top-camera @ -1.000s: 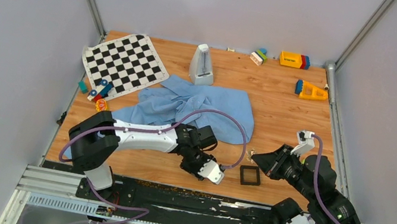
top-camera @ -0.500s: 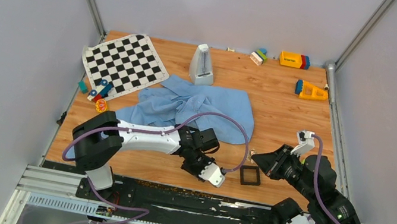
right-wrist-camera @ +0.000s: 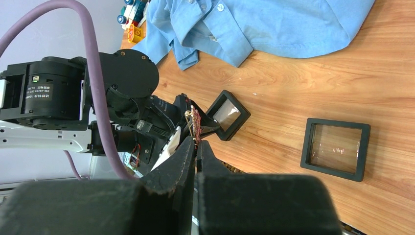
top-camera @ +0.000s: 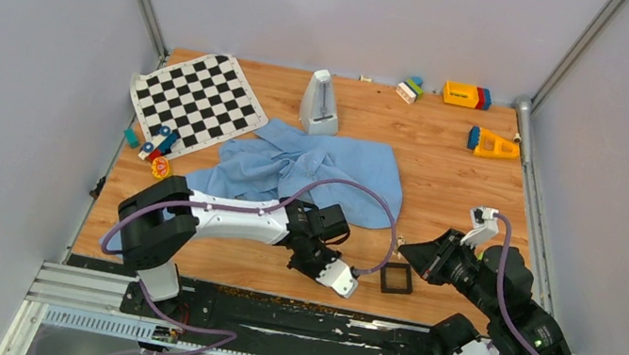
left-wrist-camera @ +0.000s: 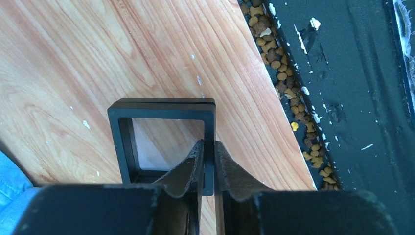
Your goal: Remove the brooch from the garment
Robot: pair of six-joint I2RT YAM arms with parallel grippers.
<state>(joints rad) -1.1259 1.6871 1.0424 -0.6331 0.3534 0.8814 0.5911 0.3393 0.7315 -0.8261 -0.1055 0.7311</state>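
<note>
Looking from above, we see the shirt crumpled on the middle of the table, and the left gripper and right gripper close to each other by the near edge, well apart from the cloth. That view gives us only one black square, the loose frame, lying flat near both grippers. What either gripper carries is too small to tell from there.

The right wrist view supplies the rest. We find the brooch, a small dark red piece on a gold pin, off the shirt and pinched at the very tips of the right gripper, whose jaws stand closed to a sliver around it. Just behind it is a second square, the held frame, at the tip of the left gripper. The loose frame lies apart from it on bare wood. We cannot tell whether the brooch touches the held frame.

The left wrist view shows us the grip itself: the fingers are drawn almost together, clamped on one side wall of the held frame, one inside its opening and one outside. Wood grain shows through its pane. Brown pellets line the seam between the wood and a black rail.
</note>
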